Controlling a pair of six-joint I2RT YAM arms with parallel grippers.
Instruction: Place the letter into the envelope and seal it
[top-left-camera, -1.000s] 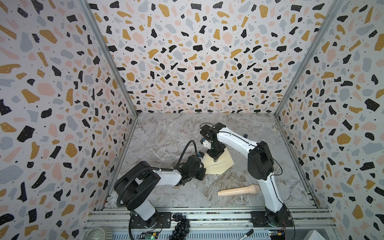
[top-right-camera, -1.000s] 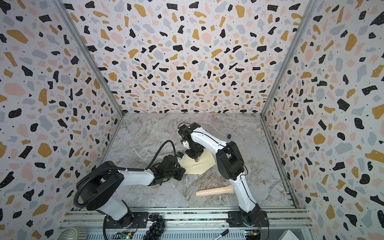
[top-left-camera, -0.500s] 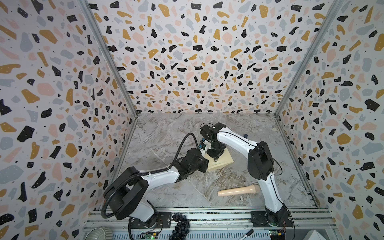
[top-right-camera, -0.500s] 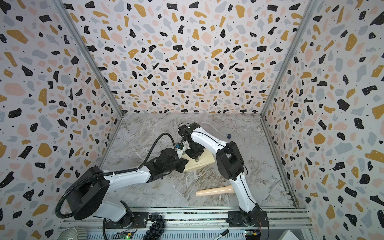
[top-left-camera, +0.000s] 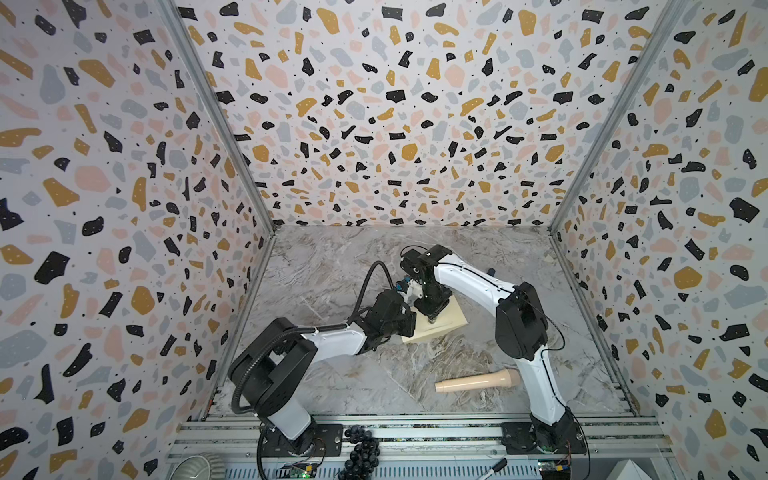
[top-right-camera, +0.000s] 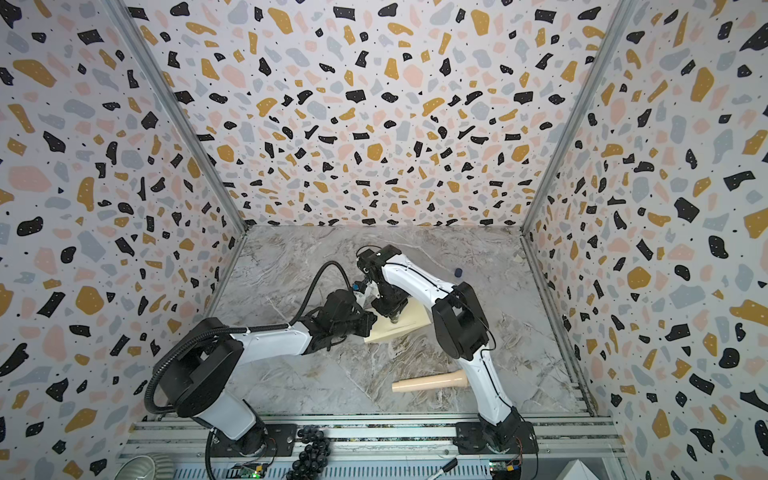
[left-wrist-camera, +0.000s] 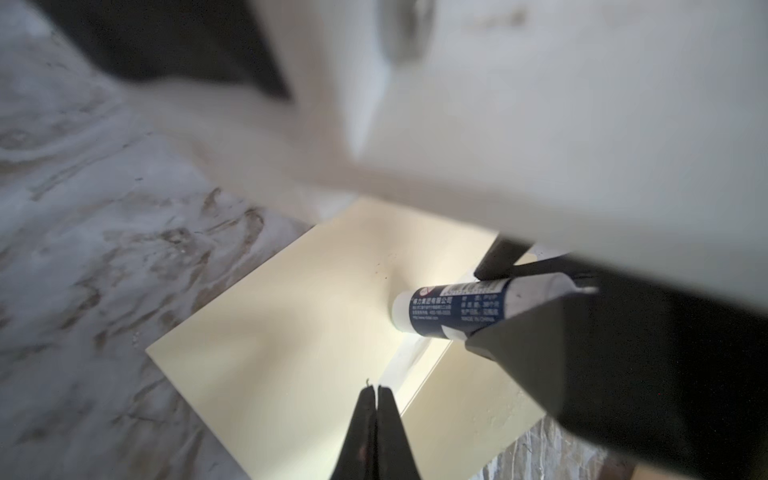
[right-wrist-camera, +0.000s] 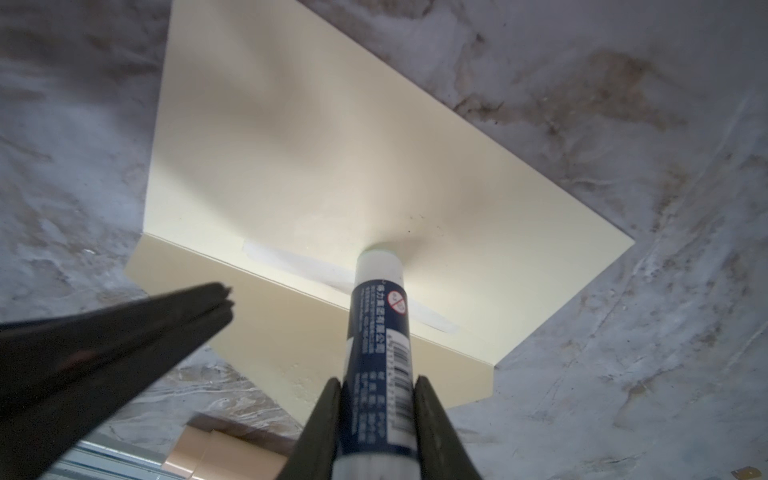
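Top views look down; both wrist views closely share the envelope (left-wrist-camera: 291, 332) (right-wrist-camera: 332, 166).

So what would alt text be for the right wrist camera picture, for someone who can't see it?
The right gripper holds a blue-labelled glue stick, its tip pressed onto the pale cream envelope beside a white strip along a folded edge. The shut left gripper points in nearby, above the marble table.

The left arm (top-left-camera: 332, 338) stretches low toward two o'clock, the left gripper (left-wrist-camera: 376, 390) with fingers pressed together. The right arm (top-left-camera: 469, 276) arches toward ten o'clock, wrist turned down, the right gripper (right-wrist-camera: 377, 381) clamping a glue stick (right-wrist-camera: 377, 320).
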